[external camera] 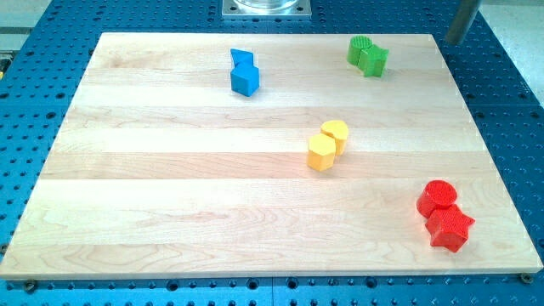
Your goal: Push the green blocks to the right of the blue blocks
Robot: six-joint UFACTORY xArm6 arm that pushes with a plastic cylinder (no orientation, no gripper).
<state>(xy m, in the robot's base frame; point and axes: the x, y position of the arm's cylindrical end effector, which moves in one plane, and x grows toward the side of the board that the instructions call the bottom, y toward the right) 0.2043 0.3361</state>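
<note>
Two touching green blocks point(367, 56) already sit far right of the blue blocks point(244, 72) on the tabletop point(170, 187); rod tip in view, pincer state unknowable.

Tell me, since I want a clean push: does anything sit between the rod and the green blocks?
Nothing visible does. The rod shows at the view's top right, off the board's corner; the green blocks lie to its left near the top edge, with bare board between them.

Green blocks point(367, 55) touching, view's top right; blue blocks point(244, 72) touching, top centre-left.
</note>
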